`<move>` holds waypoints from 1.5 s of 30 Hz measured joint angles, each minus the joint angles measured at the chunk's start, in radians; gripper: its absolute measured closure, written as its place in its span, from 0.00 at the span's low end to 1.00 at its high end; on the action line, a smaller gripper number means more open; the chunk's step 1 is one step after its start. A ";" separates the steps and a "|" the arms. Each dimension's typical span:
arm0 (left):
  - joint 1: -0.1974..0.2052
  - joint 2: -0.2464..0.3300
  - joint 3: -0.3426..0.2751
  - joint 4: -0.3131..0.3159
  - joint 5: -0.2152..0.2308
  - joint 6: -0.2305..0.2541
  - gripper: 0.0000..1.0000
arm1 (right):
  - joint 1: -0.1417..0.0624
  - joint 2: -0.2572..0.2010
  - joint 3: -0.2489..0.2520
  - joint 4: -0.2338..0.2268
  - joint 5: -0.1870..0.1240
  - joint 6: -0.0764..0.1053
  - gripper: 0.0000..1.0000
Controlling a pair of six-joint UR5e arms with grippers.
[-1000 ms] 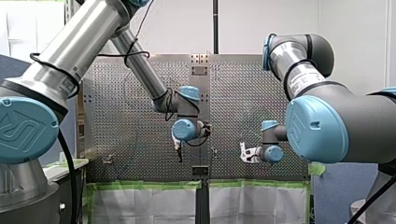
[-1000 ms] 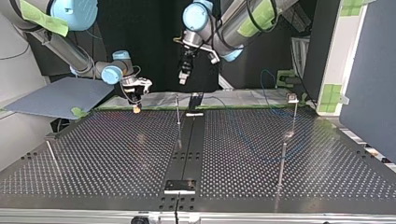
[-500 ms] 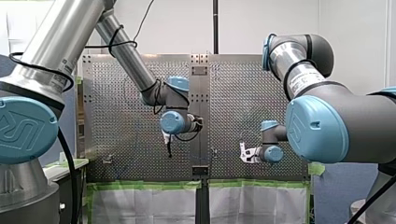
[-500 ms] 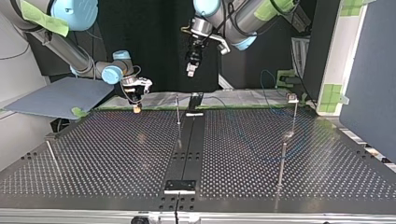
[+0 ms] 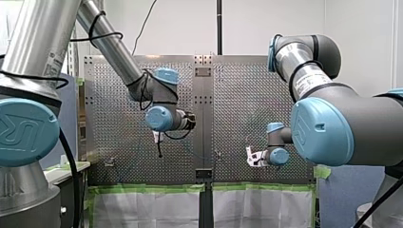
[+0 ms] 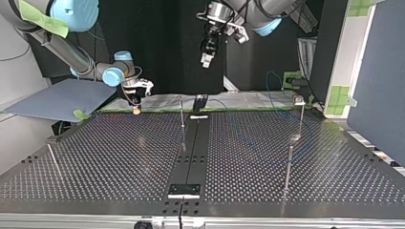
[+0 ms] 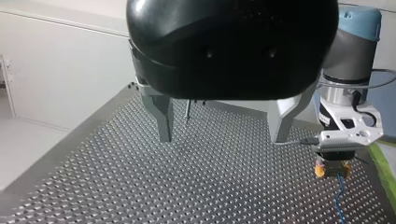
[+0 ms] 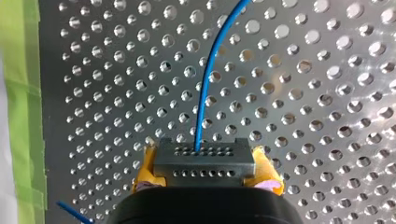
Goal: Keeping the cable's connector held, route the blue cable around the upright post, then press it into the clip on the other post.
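My right gripper (image 8: 204,186) is shut on the grey connector (image 8: 204,161), which sits between its yellow pads just above the perforated plate. The blue cable (image 8: 205,93) runs from the connector away over the plate. In the left wrist view that gripper (image 7: 332,169) hangs beside mine with the cable (image 7: 342,196) below it. My left gripper (image 7: 224,135) is open, metal fingers (image 7: 161,116) wide apart and nothing between them; it hovers high over the table (image 6: 207,59). A thin upright post (image 6: 181,112) stands mid-table; another post (image 6: 301,117) carries a small fitting on top.
Two more thin posts stand on the plate, one at the top view's right front (image 6: 288,167) and one at its left (image 6: 53,160). A dark centre strip (image 6: 193,148) runs across the plate. Green tape (image 8: 28,93) edges the plate near my right gripper.
My left arm has risen and swung toward the front view's left, away from the middle post, its gripper still open. My right gripper has stayed nearly in place on the connector.
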 joint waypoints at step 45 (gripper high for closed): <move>0.008 0.131 -0.175 0.024 -0.003 -0.036 0.00 | 0.011 -0.040 0.010 0.031 -0.028 0.009 1.00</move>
